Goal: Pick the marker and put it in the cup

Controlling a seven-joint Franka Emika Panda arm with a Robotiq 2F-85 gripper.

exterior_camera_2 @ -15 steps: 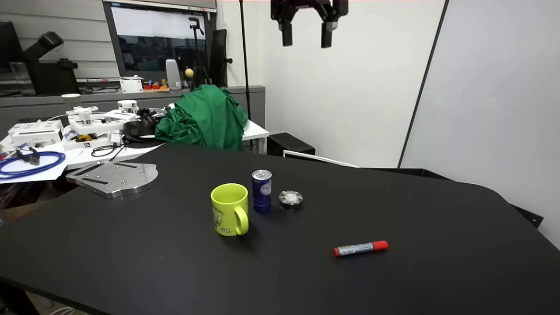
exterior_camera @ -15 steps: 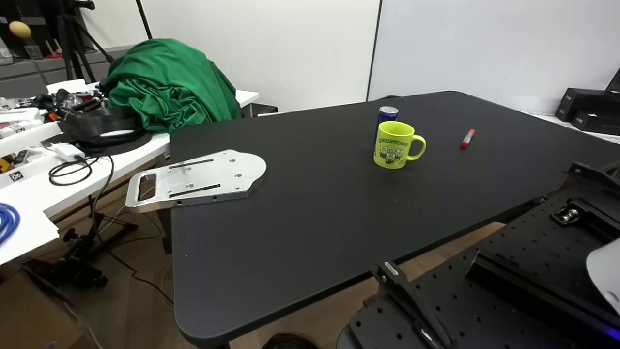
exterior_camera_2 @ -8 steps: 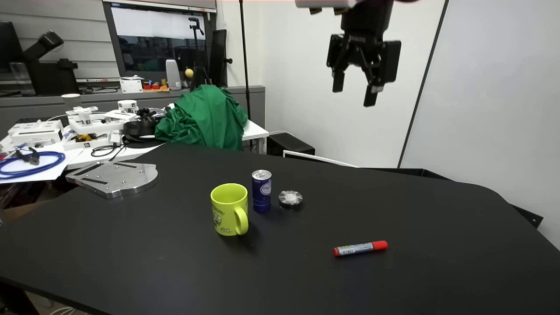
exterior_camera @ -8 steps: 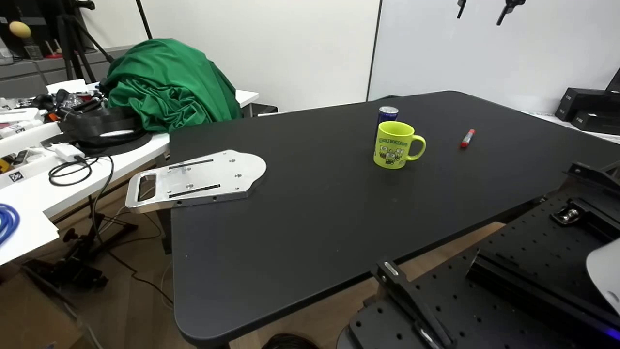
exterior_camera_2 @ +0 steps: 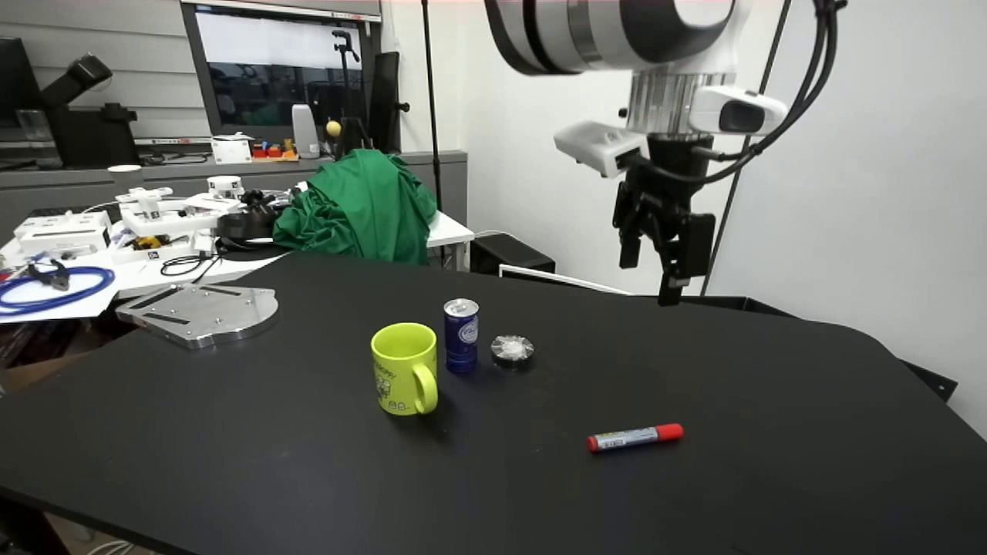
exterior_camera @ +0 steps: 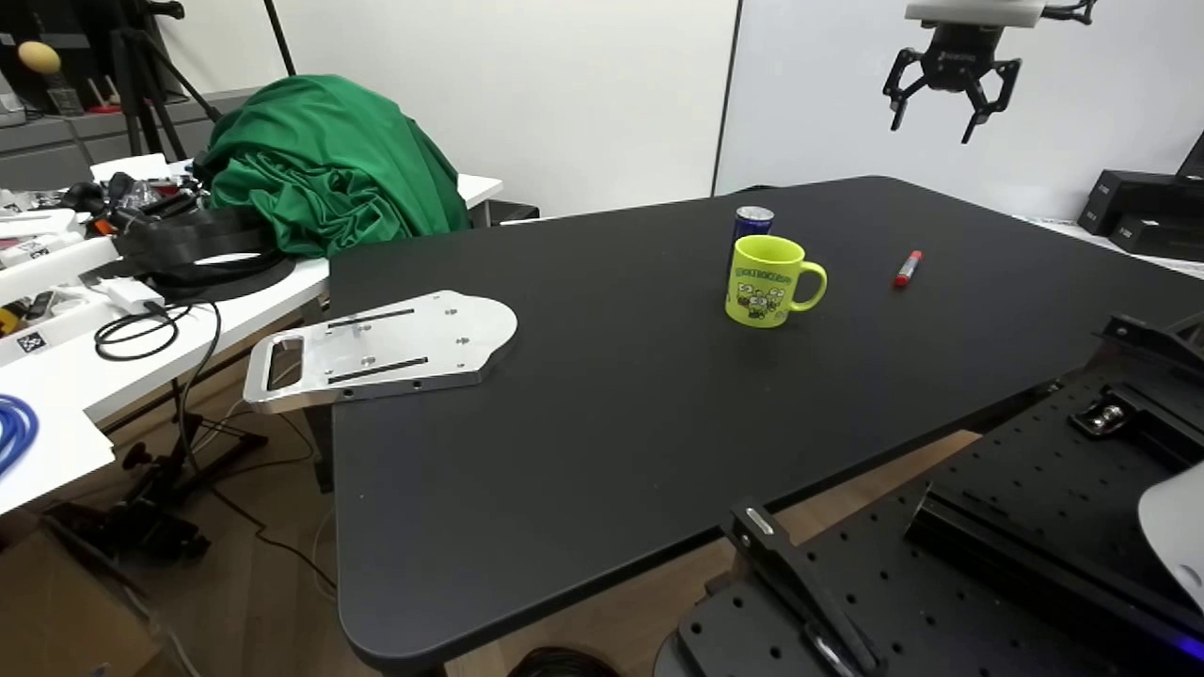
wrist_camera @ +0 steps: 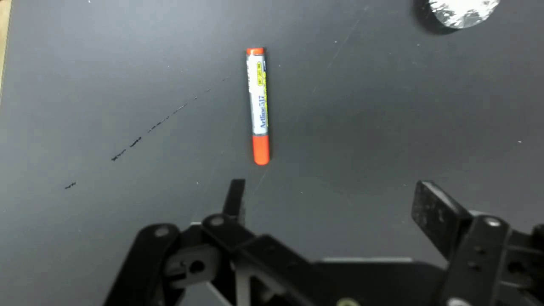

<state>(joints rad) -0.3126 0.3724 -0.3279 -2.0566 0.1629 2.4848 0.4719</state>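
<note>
Tool (exterior_camera: 932, 131): one, raised above the counter (exterior_camera: 564, 451), its two fingers (wrist_camera: 437, 216) spread wide with only air between them.
Arm (exterior_camera_2: 555, 35): one, cut off by the top edge in both exterior views.
Marker (wrist_camera: 258, 106): one, lying flat on the counter, red at both ends, its pale printed barrel (wrist_camera: 257, 93) reading "Artline 517" in the wrist view; apart from the tool and well apart from the mug, on the handle side.
Mug (exterior_camera_2: 401, 378): one, bright yellow-green, standing upright on the counter, with one handle (exterior_camera: 822, 279) and dark print (exterior_camera: 758, 301) on its side.
Can (exterior_camera_2: 461, 339): one, blue with a silver top, upright just beside the mug; in an exterior view the mug hides part of it.
Round thing (exterior_camera_2: 512, 349): one, small, with a shiny pale top above a dark side, just beside the can.
Metal plate (exterior_camera: 395, 343): one, silver, lying flat, with two long dark slots (exterior_camera: 378, 369); one end juts past the counter's edge.
Streak (wrist_camera: 136, 141): one broken dark line on the counter, near the marker in the wrist view.
Green cloth (exterior_camera: 329, 169): one, heaped on a white bench (exterior_camera_2: 451, 230).
</note>
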